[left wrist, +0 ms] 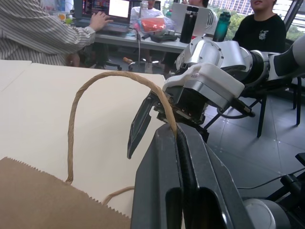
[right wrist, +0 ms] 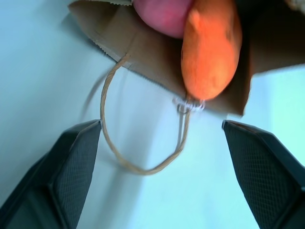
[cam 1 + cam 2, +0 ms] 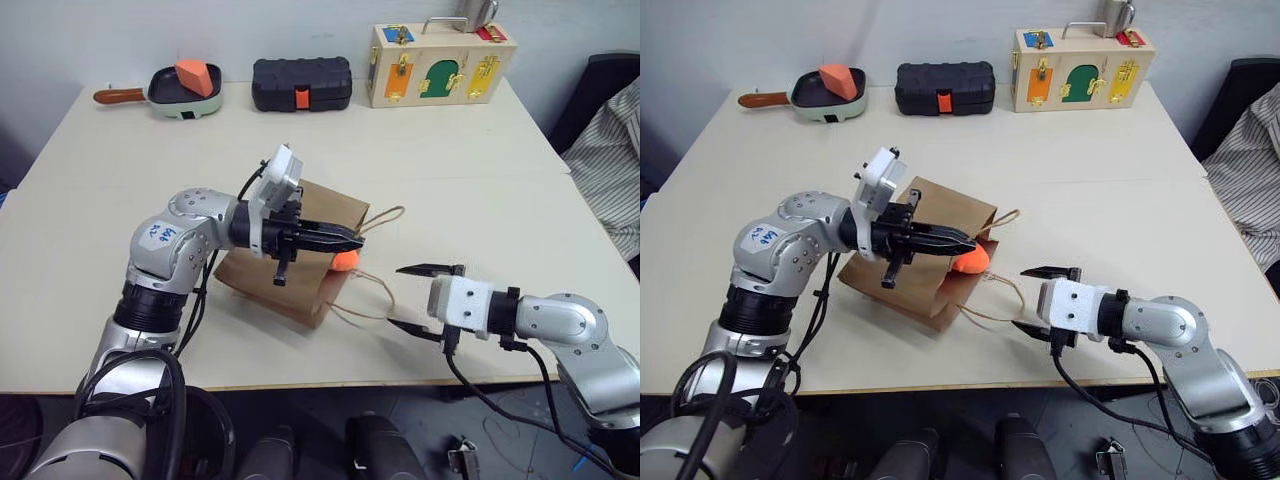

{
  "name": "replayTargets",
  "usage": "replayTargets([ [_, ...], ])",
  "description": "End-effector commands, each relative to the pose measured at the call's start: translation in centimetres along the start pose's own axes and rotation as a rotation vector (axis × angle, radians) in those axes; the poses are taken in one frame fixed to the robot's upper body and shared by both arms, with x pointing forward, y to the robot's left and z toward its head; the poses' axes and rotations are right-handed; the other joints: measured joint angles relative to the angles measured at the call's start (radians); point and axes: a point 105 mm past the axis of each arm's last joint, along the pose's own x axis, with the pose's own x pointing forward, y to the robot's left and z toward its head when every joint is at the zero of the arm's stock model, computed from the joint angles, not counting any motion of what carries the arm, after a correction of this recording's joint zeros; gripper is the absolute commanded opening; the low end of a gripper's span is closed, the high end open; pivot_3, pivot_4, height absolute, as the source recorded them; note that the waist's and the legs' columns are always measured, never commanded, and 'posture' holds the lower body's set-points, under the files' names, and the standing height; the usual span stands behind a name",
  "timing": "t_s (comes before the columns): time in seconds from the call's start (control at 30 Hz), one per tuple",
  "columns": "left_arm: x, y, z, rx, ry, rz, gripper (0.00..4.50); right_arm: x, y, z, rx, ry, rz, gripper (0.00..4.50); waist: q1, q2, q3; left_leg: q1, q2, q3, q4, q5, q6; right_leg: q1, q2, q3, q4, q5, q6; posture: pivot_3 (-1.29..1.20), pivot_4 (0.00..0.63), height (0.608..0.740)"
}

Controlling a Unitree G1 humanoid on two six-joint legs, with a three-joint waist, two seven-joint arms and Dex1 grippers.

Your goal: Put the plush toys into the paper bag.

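The brown paper bag (image 3: 285, 272) lies on its side on the table, mouth toward my right arm. My left gripper (image 3: 356, 240) is level over the bag's mouth, shut on the upper twine handle (image 1: 95, 81). The orange plush toy (image 3: 345, 261) sits in the mouth, just under the left fingertips. Right beside it, inside the bag, is the pink plush toy (image 2: 162, 16). The lower handle (image 2: 138, 164) lies looped on the table. My right gripper (image 3: 395, 296) hovers to the right of the bag, open and empty, pointing at the mouth.
Along the far edge stand a pan (image 3: 185, 95) holding an orange wedge block (image 3: 198, 76), a black case (image 3: 301, 83) and a wooden lock box (image 3: 440, 65). A person's striped sleeve (image 3: 610, 150) is at the table's right side. Bare table surrounds the bag.
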Motion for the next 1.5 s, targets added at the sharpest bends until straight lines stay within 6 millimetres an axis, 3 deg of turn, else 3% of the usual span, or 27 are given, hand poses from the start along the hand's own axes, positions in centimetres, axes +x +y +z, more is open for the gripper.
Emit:
replayTargets([
  [0.03,0.1,-0.2,1.3,0.057,-0.011,-0.009,0.0,0.8,0.4,-0.1,-0.103,-0.004,0.001,4.12,0.0,0.0,0.0,0.0,0.0,0.0,0.0,0.0,0.0,0.0,0.0,0.0,0.0,0.0,0.0,0.0,0.15,0.74],
  [0.23,0.0,0.0,1.5,0.067,-0.012,-0.002,0.0,2.5,1.0,-1.1,-0.188,0.008,0.001,4.12,0.001,0.0,0.0,0.0,0.0,0.0,0.002,0.0,0.0,0.0,0.0,0.0,0.0,0.0,0.0,0.0,0.15,0.74],
  [0.3,0.0,0.0,1.5,0.067,-0.011,-0.002,0.0,2.9,0.9,-1.4,-0.188,0.003,-0.013,3.73,0.0,0.0,0.0,0.0,0.0,0.0,0.002,0.0,0.0,0.0,0.0,0.0,0.0,0.0,0.0,0.0,0.15,0.74],
  [0.5,-0.2,0.0,1.4,0.064,-0.002,0.003,0.0,2.6,0.0,-1.0,-0.171,-0.027,-0.065,1.71,0.0,0.0,0.0,0.0,0.0,0.0,0.002,0.0,0.0,0.0,0.0,0.0,0.0,0.0,0.0,0.0,0.15,0.74],
  [0.67,-0.2,0.1,1.3,0.062,-0.002,0.006,0.0,1.1,-1.2,-0.3,-0.174,-0.038,-0.076,0.04,0.0,0.0,0.0,0.0,0.0,0.0,0.002,0.0,0.0,0.0,0.0,0.0,0.0,0.0,0.0,0.0,0.15,0.74],
  [0.83,-0.1,0.6,2.0,0.087,-0.02,0.017,0.0,-1.4,-4.3,1.6,-0.176,-0.07,-0.12,0.04,0.0,0.0,0.0,0.0,0.0,0.0,0.002,0.0,0.0,0.0,0.0,0.0,0.0,0.0,0.0,0.0,0.15,0.74],
  [1.0,0.0,1.5,4.9,0.154,-0.077,0.041,0.0,-4.7,-8.2,4.2,-0.257,-0.088,-0.178,0.04,0.003,0.0,0.0,0.0,0.0,0.0,0.002,0.0,0.0,0.0,0.0,-0.001,-0.001,0.0,0.0,0.0,0.15,0.74],
  [1.2,-0.4,2.2,6.1,0.231,-0.089,0.069,0.0,-7.5,-10.9,7.6,-0.362,-0.105,-0.223,0.04,0.002,0.0,0.0,0.0,0.0,0.0,0.001,0.0,0.0,0.0,0.0,0.0,-0.001,0.0,0.0,0.0,0.15,0.74],
  [1.27,-0.6,2.5,6.0,0.221,-0.094,0.087,0.0,-7.6,-11.3,8.3,-0.364,-0.116,-0.228,0.04,0.002,0.0,0.0,0.0,0.0,0.0,0.001,0.0,0.0,0.0,0.0,0.0,-0.001,0.0,0.0,0.0,0.15,0.74],
  [1.5,-1.0,2.9,3.6,0.218,-0.053,0.117,0.0,-5.6,-9.0,10.2,-0.38,-0.184,-0.15,0.04,0.002,0.0,0.0,0.0,0.0,0.0,0.001,0.0,0.0,-0.001,0.0,0.0,-0.002,0.0,0.0,0.0,0.15,0.74],
])
